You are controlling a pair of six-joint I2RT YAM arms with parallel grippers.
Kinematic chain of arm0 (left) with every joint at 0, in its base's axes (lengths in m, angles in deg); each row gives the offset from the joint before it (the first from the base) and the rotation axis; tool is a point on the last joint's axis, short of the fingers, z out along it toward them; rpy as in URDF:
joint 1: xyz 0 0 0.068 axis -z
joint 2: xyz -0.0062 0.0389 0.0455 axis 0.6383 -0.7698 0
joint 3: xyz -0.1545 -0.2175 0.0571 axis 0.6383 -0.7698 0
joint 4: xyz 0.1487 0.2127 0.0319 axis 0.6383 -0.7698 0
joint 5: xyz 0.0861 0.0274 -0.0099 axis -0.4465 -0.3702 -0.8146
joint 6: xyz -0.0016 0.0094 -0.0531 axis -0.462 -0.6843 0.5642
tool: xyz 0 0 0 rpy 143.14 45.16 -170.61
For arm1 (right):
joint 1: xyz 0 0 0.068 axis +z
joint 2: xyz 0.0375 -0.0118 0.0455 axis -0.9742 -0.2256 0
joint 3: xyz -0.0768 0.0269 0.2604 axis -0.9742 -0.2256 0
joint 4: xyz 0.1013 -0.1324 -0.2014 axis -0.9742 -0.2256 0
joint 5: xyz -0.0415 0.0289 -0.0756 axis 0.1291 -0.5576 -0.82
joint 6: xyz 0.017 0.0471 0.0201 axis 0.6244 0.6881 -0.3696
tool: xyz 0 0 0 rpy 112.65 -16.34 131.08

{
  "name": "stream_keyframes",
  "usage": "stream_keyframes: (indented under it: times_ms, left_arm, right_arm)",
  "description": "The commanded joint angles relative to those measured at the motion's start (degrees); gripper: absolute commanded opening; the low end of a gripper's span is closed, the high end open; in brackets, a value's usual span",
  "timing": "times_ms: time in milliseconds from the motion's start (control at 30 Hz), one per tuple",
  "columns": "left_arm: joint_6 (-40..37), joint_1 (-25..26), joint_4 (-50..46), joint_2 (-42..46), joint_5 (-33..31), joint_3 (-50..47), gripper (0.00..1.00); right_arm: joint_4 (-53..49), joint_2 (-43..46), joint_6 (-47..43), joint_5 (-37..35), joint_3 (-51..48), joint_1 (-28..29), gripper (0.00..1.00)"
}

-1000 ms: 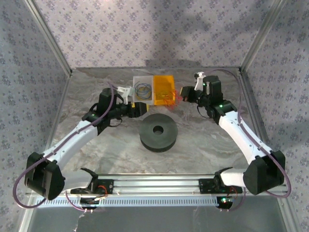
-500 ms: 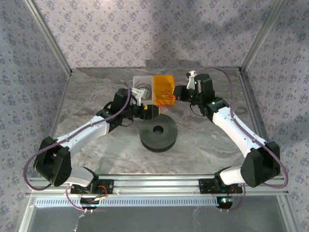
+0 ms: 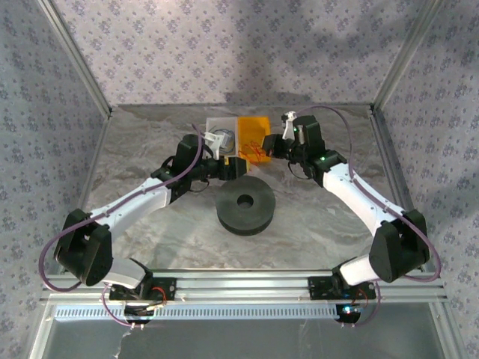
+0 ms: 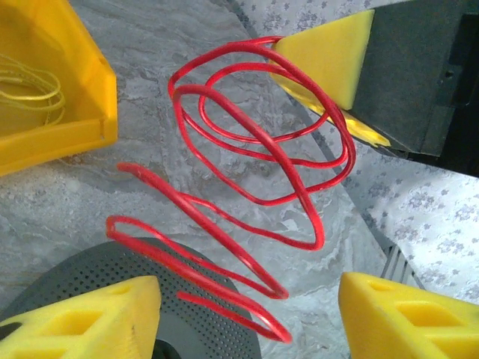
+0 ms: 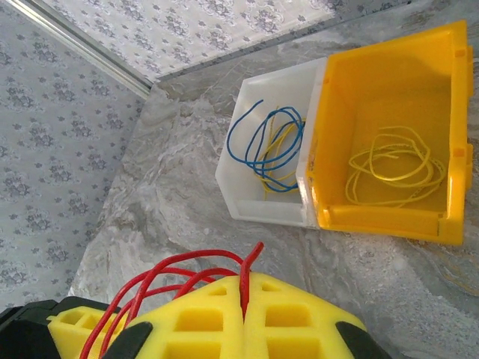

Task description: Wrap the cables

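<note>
Pinching one end of the cables (image 4: 288,173) in the shut right tool (image 5: 244,301), dangling the coils right between the spread fingers of the left tool (image 4: 251,318). Risking a tangle if closing on just some loops, dragging the rest loose.

left gripper (image 3: 234,166): moves right and forward, now close under yellow bin (image 3: 253,120)
right gripper (image 3: 272,145): swings left, brings cables (image 3: 258,152) to bin's corner
</note>
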Motion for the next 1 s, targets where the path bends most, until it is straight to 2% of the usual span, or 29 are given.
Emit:
stream_keyframes:
  times_ms: [0,133,400,667,867,967]
  left_arm:
    - [0.4,0.3,2.6,-0.7,0.7,1.8,0.56]
    - [0.4,0.4,2.6,-0.4,0.6,1.6,0.49]
    - [0.1,0.3,2.4,0.7,0.2,0.6,0.48]
    - [-0.9,0.4,2.0,3.1,-0.5,-1.5,0.48]
    - [-1.5,0.4,1.3,3.8,-0.9,-2.0,0.35]
    - [-1.7,0.4,0.9,3.7,-1.1,-1.7,0.33]
  right_arm:
    - [1.5,-0.7,0.9,-0.3,1.9,0.5,0.00]
    - [1.5,-0.7,1.1,-0.4,1.9,0.4,0.00]
    - [2.1,-0.9,1.5,0.0,1.9,0.2,0.00]
    - [5.6,-1.7,5.2,4.0,0.7,-1.4,0.00]
    - [7.5,-3.0,7.0,6.3,0.7,-1.5,0.00]
    - [7.6,-3.2,7.0,6.6,0.9,-1.2,0.00]
